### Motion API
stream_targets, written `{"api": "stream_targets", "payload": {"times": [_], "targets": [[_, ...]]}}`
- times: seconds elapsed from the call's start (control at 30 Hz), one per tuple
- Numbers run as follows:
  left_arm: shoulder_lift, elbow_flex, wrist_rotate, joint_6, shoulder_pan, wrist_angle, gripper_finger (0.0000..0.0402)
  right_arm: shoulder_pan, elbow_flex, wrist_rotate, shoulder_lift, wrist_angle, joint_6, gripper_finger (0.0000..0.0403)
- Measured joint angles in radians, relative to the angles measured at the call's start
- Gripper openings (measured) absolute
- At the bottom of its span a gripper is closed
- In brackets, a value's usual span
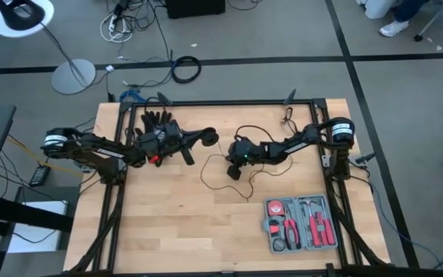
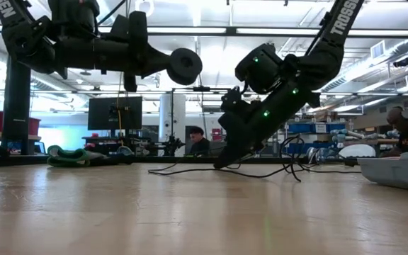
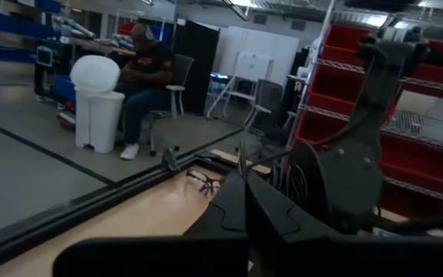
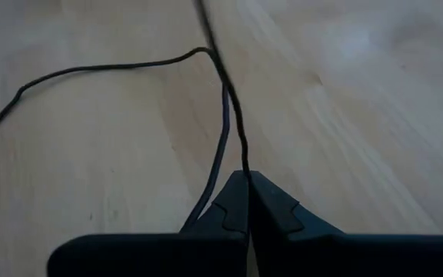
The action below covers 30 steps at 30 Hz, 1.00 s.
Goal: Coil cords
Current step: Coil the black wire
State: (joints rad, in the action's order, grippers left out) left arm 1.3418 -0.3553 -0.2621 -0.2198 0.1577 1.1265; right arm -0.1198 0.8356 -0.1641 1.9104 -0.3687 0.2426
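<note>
Wire (image 1: 220, 185) this thin looks limp and light to me; it should slide and tangle, so I'd grip near a bend, or by its disc (image 1: 210, 138). It sprawls from table centre toward twelve o'clock. My right gripper (image 4: 246, 178) is clenched on the strand, tip down at the wood. My left gripper (image 1: 210, 138), at ten o'clock and raised, is closed on the disc.
</note>
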Motion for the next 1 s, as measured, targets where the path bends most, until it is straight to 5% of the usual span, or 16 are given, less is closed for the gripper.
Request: {"api": "stream_targets", "payload": {"times": [0.27, 0.7, 1.0], "targets": [[0.000, 0.000, 0.015, 0.000, 0.000, -0.001, 0.0000, -0.002, -0.001, -0.008, -0.052, 0.061, -0.061, 0.0026], [0.000, 0.000, -0.282, 0.113, 0.000, -0.026, 0.0000, 0.019, -0.001, 0.011, -0.182, 0.061, -0.156, 0.0080], [0.000, 0.000, -0.289, 0.132, 0.000, -0.037, 0.0000, -0.015, 0.000, -0.003, -0.121, -0.207, -0.202, 0.0082]]}}
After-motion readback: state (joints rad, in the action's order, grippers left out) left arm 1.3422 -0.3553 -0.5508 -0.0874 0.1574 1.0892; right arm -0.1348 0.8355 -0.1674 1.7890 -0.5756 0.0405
